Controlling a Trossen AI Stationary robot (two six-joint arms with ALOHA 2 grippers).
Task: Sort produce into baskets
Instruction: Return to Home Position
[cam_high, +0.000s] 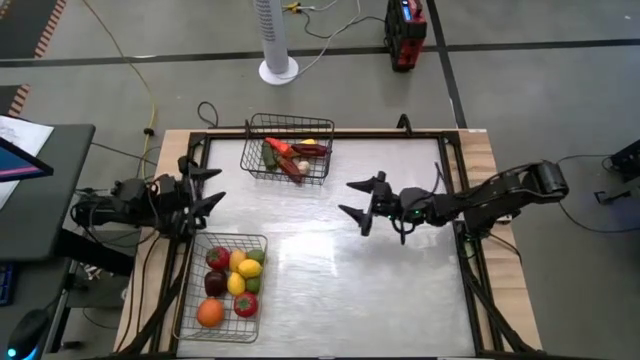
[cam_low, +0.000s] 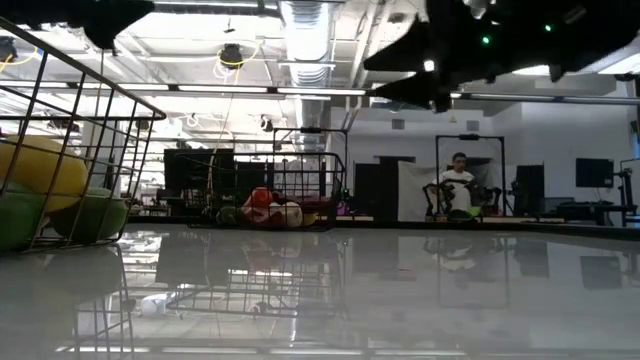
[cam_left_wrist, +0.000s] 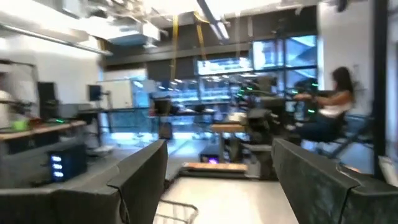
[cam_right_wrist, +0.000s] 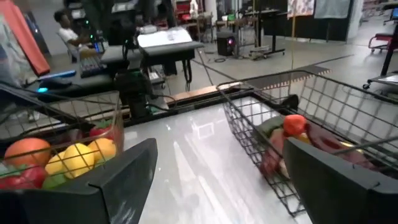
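Two dark wire baskets stand on the white table. The far basket (cam_high: 288, 148) holds long vegetables, red and green, with something purple; it also shows in the right wrist view (cam_right_wrist: 292, 140). The near-left basket (cam_high: 225, 286) holds round fruits: red, yellow, green and an orange; it shows in the right wrist view (cam_right_wrist: 59, 158) too. My right gripper (cam_high: 358, 203) is open and empty above the table's middle, right of both baskets. My left gripper (cam_high: 210, 186) is open and empty at the table's left edge, between the baskets.
The table's middle and right (cam_high: 380, 280) are bare white surface. A black frame rail (cam_high: 465, 260) runs along the table's edges. A white fan base (cam_high: 279, 70) and a red device (cam_high: 405, 35) stand on the floor beyond. People sit in the room behind (cam_low: 458, 185).
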